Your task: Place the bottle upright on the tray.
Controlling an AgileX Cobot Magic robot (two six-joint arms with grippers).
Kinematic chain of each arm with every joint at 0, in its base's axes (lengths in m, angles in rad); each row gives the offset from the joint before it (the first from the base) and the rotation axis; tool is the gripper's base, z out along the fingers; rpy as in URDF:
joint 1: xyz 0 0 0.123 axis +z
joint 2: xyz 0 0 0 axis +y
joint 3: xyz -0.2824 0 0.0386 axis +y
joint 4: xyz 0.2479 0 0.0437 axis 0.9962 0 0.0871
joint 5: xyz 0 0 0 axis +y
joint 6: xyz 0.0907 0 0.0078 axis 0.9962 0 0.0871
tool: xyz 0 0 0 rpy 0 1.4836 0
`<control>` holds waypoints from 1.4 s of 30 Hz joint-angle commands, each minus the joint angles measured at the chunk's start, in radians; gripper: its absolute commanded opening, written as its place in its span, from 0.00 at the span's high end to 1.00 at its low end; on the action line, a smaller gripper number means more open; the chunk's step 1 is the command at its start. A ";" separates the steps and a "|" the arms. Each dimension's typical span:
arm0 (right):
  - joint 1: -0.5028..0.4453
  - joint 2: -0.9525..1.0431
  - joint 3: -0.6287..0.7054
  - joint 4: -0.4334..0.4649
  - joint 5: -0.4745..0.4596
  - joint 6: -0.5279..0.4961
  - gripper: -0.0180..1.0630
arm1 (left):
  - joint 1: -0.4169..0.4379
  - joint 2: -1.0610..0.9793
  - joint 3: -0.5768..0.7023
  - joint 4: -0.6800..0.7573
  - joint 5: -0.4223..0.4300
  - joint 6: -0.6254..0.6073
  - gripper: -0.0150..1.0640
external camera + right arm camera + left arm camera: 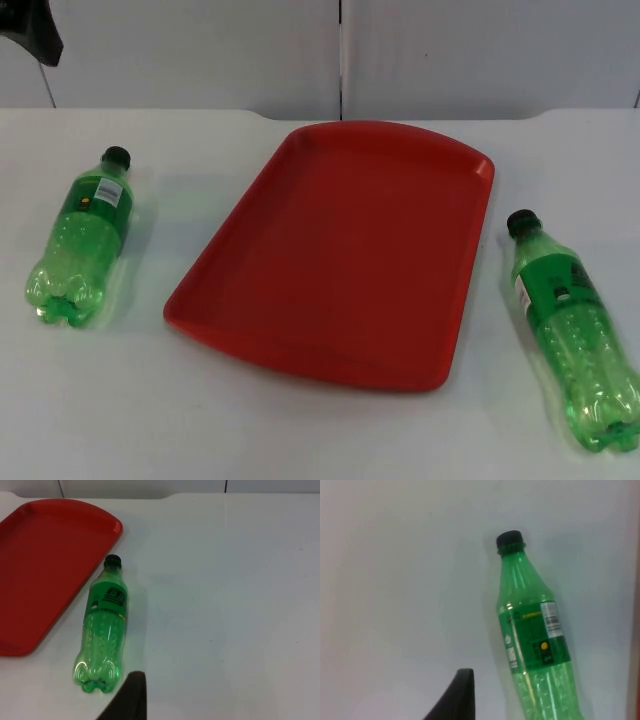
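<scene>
- Two green bottles lie flat on the table, one on either side of the red tray (330,260): left bottle (85,238), right bottle (570,315).
- Both long axes run roughly front-to-back, caps toward the wall.
- Left gripper (455,697) hovers high above the table, well away from the left bottle; right gripper (127,697) is also high up, well away from the right bottle.
- I cannot tell whether either claw is open.
- The wrist views give fingertip-to-bottle offsets.

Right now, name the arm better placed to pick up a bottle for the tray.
Either: each side has its own. The left bottle lies left of the red tray, near the left arm; the right bottle lies on the right arm's side. Both lie flat.
</scene>
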 commanded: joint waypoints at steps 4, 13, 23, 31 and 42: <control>-0.006 -0.003 0.002 0.001 -0.005 0.001 0.01 | 0.093 0.116 -0.069 -0.211 0.060 0.130 0.01; -0.006 -0.003 0.002 0.003 -0.005 0.001 0.01 | 0.091 0.283 -0.225 -0.203 0.138 0.091 0.01; -0.006 -0.003 0.002 0.003 -0.005 0.001 0.01 | 0.012 0.441 -0.400 0.025 0.169 -0.098 0.01; -0.006 -0.003 0.002 0.003 -0.005 0.001 0.01 | -0.050 0.507 -0.405 0.084 0.159 -0.143 0.01; -0.006 -0.003 0.002 0.003 -0.005 0.001 0.01 | -0.065 0.574 -0.415 0.143 0.173 -0.200 0.01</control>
